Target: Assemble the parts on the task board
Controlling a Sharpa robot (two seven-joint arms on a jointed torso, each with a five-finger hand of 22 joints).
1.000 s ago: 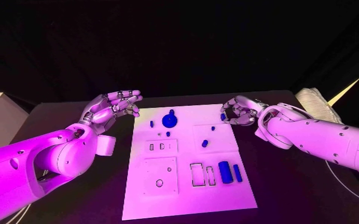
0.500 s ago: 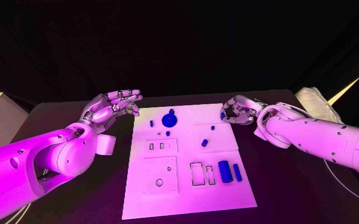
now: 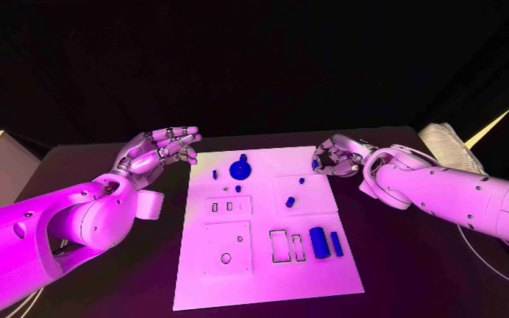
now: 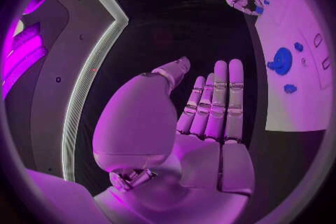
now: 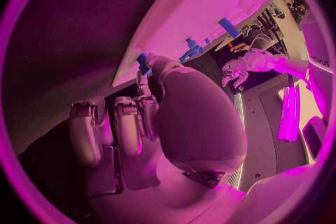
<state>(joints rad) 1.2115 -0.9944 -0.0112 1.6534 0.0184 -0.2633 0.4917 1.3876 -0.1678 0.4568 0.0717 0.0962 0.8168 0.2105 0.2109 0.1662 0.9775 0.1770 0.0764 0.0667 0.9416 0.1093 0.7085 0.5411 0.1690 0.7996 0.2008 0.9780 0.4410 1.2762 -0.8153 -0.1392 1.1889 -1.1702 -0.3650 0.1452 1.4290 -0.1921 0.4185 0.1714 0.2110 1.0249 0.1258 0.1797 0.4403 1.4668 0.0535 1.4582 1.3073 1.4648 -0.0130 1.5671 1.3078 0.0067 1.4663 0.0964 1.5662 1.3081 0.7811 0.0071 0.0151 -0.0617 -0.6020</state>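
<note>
The white task board (image 3: 265, 259) lies in the middle of the table. On it are a round blue knob (image 3: 240, 168), a blue cylinder (image 3: 319, 244), a thin blue bar (image 3: 336, 244) and several small blue pieces. My right hand (image 3: 340, 157) hovers at the board's far right corner and pinches a small blue part (image 3: 316, 163) (image 5: 143, 61) between thumb and a finger. My left hand (image 3: 159, 150) (image 4: 210, 117) is held up beside the board's far left corner, palm bare, fingers straight and holding nothing.
Rectangular slots (image 3: 279, 247) and round holes (image 3: 226, 258) are cut into the near half of the board. A pale cloth-like object (image 3: 451, 149) lies at the table's right edge. Black table surface surrounds the board.
My right forearm has drawn in very slightly; both hands and the parts on the board stay where they were.
</note>
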